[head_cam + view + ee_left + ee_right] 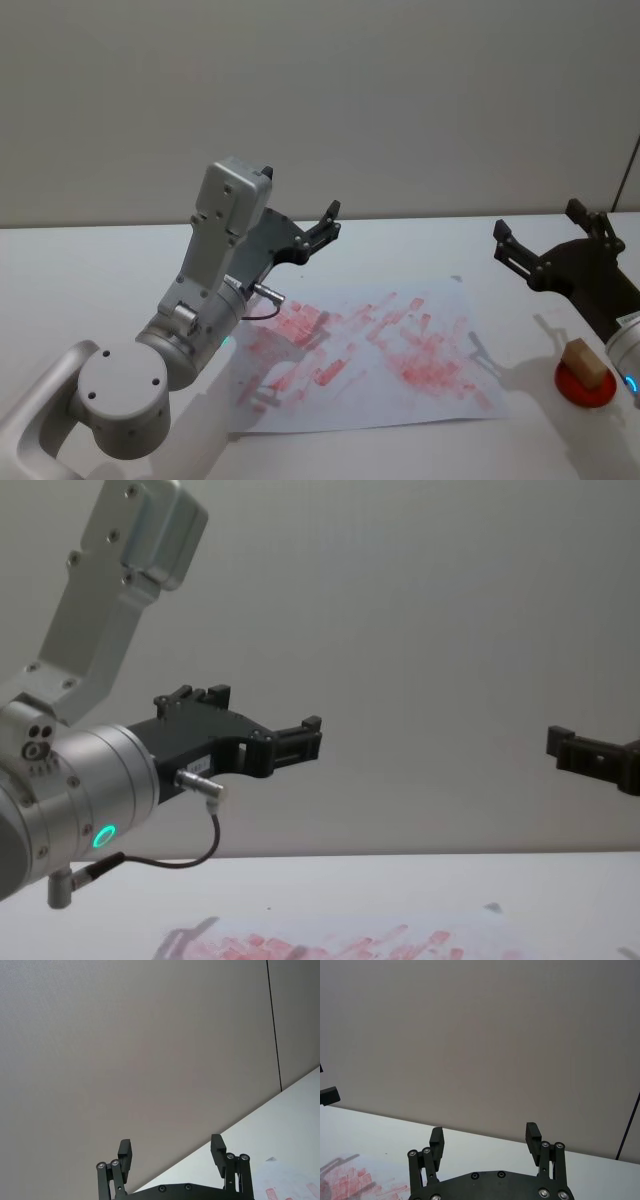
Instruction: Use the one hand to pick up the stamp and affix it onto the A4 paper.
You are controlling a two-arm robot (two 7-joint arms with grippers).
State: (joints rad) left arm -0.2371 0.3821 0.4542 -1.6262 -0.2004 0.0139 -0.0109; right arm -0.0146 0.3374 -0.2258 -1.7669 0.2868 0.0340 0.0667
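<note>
- Head: high, angled down over A4 paper (370,350).
- Chest: low, level across table (420,880); shares the A4 paper.
- Wrists: close behind fingers (125,1152), facing wall (150,1035).

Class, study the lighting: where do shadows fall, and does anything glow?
Head view: the soft shadow of the right end effector falls on the right edge of the A4 paper and the table; the left arm shades the sheet's left part. Right wrist view: a grey shadow crosses the paper. Chest view: a green ring glows on the left arm.
</note>
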